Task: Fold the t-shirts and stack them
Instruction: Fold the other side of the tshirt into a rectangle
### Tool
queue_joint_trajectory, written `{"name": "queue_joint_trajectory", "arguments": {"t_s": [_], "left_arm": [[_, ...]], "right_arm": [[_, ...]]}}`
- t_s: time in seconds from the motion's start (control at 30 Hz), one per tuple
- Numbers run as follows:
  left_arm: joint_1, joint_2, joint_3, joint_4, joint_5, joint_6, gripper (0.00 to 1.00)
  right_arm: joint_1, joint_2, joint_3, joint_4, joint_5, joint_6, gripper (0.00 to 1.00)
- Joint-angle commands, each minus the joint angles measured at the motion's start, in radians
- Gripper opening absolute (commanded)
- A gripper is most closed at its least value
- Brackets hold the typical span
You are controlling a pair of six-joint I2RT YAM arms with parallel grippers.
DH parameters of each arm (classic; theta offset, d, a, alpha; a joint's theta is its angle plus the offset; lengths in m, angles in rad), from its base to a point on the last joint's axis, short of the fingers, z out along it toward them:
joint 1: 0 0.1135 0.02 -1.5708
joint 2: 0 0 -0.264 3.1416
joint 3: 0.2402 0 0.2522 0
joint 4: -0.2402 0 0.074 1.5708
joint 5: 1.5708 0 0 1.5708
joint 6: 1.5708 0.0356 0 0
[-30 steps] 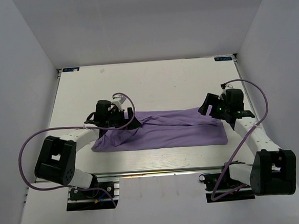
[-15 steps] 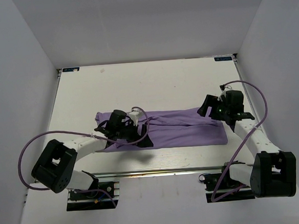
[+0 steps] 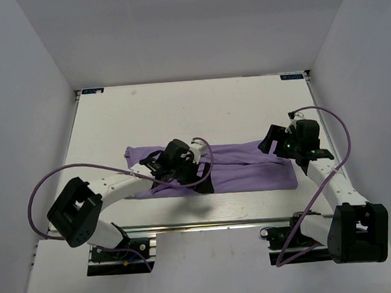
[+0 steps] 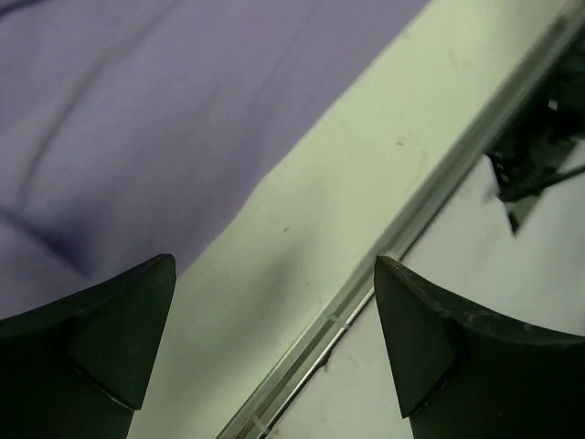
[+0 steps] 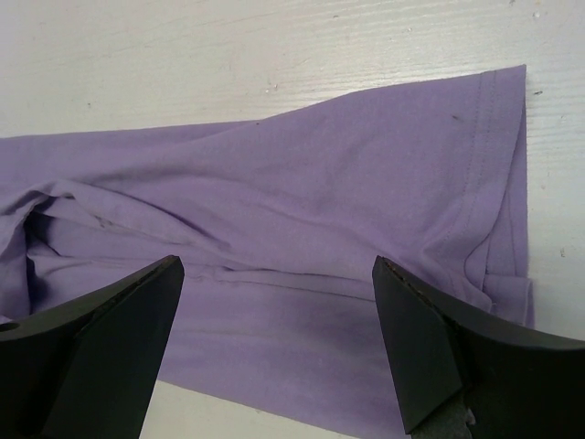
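**T-shirt:** One lavender t-shirt point(image 3: 251, 169) lies flat on the counter point(image 3: 180, 114) as a long folded band running left to right. Its right end is squared off. Its left end is looser, with a flap reaching away from the arms. The right wrist view shows soft creases along the cloth point(image 5: 302, 183) and a stitched hem at the right end.

**Left fingers:** The left fingers point(image 3: 202, 183) hang over the t-shirt's near edge, left of its middle. They are spread wide and grip nothing. In the left wrist view, bare counter point(image 4: 302, 238) and the metal edge rail point(image 4: 366, 274) show between the fingers point(image 4: 110, 338). The t-shirt point(image 4: 137, 110) fills the upper left of that view.

**Right fingers:** The right fingers point(image 3: 270, 138) stand over the t-shirt's right end, at its far edge. They are spread wide, with cloth visible between the fingers point(image 5: 101, 347). The tips do not touch it. No cloth is pinched.
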Motion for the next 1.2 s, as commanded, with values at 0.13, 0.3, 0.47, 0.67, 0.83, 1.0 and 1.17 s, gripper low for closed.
{"name": "queue_joint_trajectory", "arguments": {"t_s": [0.13, 0.3, 0.47, 0.67, 0.83, 1.0, 1.17], "left_arm": [[0.026, -0.181, 0.090, -0.256, -0.622, -0.094, 1.00], [0.086, -0.056, 0.152, -0.209, -0.716, -0.046, 1.00], [0.169, 0.070, 0.189, -0.186, -0.736, -0.036, 1.00], [0.210, 0.057, 0.118, -0.146, -0.572, -0.027, 1.00], [0.198, 0.072, 0.049, -0.074, -0.366, -0.018, 1.00], [0.189, 0.063, 0.016, -0.065, -0.271, -0.006, 1.00], [0.189, -0.012, -0.014, -0.068, -0.225, -0.015, 1.00]], "right_arm": [[-0.001, -0.027, -0.008, 0.031, -0.003, -0.024, 0.90], [-0.001, -0.030, -0.009, 0.035, -0.019, -0.024, 0.90], [-0.001, -0.024, -0.005, 0.031, -0.038, -0.031, 0.90], [-0.003, -0.017, -0.005, 0.038, -0.041, -0.028, 0.90], [-0.001, -0.009, -0.005, 0.028, -0.041, -0.028, 0.90], [-0.001, -0.030, -0.008, 0.026, -0.036, -0.027, 0.90], [-0.001, -0.027, -0.011, 0.032, -0.039, -0.025, 0.90]]}}
